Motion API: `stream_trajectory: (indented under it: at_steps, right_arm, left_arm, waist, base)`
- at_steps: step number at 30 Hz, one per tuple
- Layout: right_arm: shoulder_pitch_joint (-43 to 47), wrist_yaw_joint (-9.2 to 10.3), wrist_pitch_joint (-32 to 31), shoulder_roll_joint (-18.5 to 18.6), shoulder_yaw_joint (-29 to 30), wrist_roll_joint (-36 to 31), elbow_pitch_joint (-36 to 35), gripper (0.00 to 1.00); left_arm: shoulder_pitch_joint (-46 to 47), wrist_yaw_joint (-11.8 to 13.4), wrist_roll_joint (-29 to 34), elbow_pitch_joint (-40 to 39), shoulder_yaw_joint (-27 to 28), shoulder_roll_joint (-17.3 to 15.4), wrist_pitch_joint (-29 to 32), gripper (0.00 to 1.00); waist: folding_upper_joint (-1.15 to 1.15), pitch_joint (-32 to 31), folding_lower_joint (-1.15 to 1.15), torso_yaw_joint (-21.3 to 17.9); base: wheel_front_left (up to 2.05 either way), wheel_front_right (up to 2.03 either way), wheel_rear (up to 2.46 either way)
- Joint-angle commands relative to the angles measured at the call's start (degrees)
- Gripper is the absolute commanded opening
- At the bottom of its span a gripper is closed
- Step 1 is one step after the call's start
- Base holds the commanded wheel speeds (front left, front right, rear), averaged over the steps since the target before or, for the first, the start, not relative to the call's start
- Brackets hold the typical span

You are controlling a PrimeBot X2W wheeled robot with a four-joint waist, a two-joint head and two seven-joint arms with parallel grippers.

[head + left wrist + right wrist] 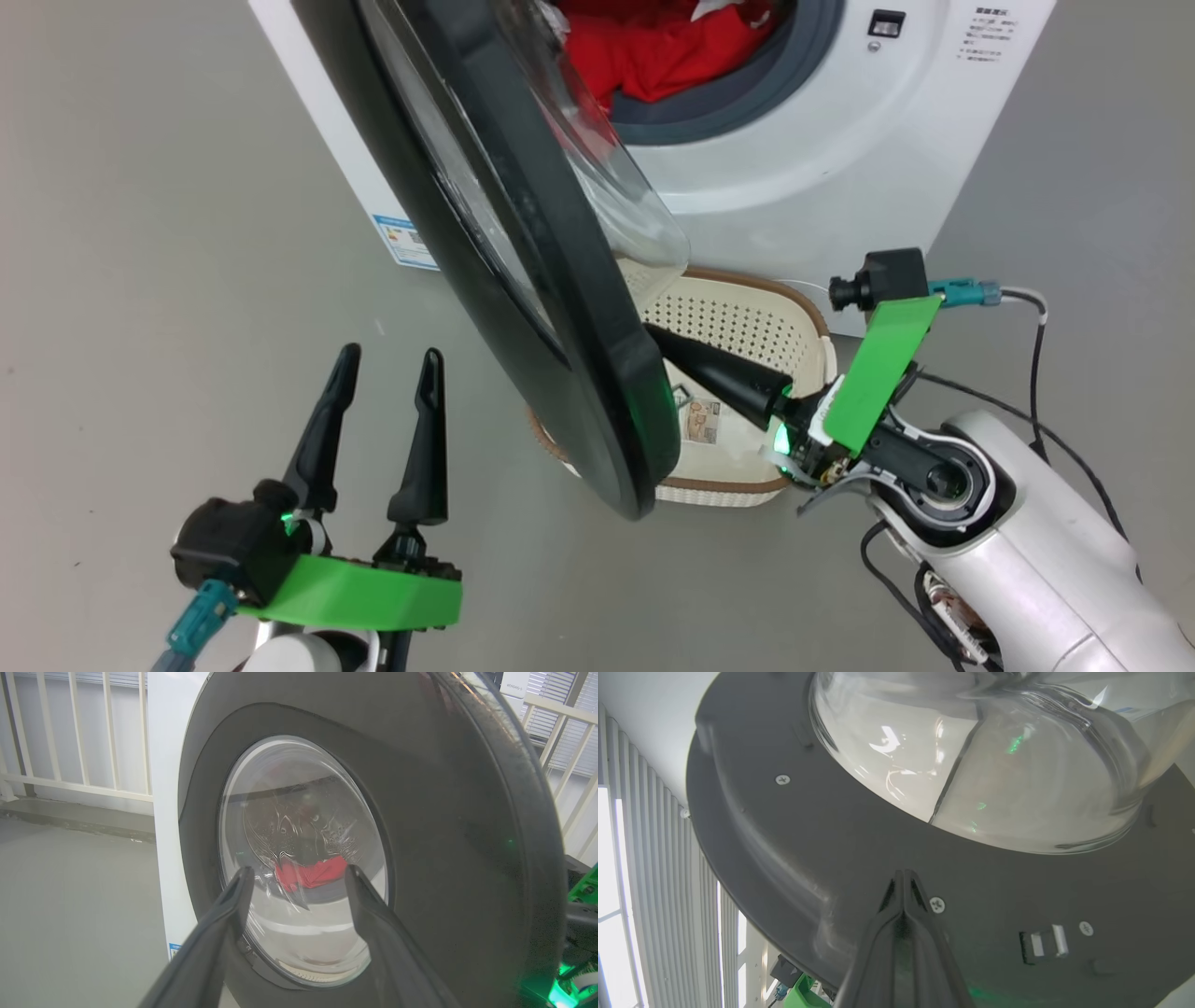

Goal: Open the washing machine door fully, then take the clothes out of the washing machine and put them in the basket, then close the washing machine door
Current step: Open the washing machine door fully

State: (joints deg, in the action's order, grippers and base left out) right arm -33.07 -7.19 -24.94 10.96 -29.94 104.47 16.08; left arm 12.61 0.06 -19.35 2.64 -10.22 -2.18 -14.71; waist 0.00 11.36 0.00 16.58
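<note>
Washing machine [822, 168]: white front-loader on grey floor [140, 233], drum opening facing the robot, grey gasket round it. Washing machine door [523, 280]: black-rimmed, partly open, swung out toward the robot. In the head view its lower edge hangs in front of the basket. Glass bowl window [994, 765] bulges from the door's inner side.

Basket [747, 317]: cream perforated, brown rim, on the floor just in front of the washer below the opening; its left part is hidden by the door.

Clothes [663, 47]: red fabric, inside the drum at the mouth of the opening, none in the basket. Also seen red through the glass in the left wrist view.

Right pincer [903, 877]: fingers pressed together, holding nothing, reaching over the basket with tips at the door's inner black face below the glass bowl, just beside a screw [937, 904]. Looks like touching.

Left pincer [390, 355]: fingers spread wide, empty, on the door's outer side, apart from it, pointing at the window.

Blue label [406, 245] low on the washer side. Paper label [702, 422] on the basket bottom.
</note>
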Motion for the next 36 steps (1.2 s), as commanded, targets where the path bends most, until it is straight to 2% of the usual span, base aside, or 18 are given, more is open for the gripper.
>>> stream_trajectory:
  at_steps: [1,18,36]
  right_arm:
    - [1.0,-0.3,0.4,-0.7,-1.2,0.6,-2.1,0.0]
    - [2.5,-0.3,6.1,3.0,-8.7,7.4,-5.8,0.0]
    - [-0.8,-0.3,12.0,7.1,-17.1,13.7,-8.7,0.0]
  left_arm:
    - [-0.2,0.5,-0.4,-1.4,1.6,-0.7,-0.3,1.0]
    - [-1.2,1.1,-1.1,-1.2,1.8,-0.7,-0.3,1.0]
    - [-1.9,1.6,-2.0,0.3,0.9,-0.7,-0.3,1.0]
  waist:
    - [0.0,-0.3,0.0,0.5]
    - [0.0,-1.7,0.0,4.4]
    - [0.0,-2.6,0.0,8.4]
  base:
    - [0.0,0.0,0.0]
    - [0.0,0.0,0.0]
    - [0.0,0.0,0.0]
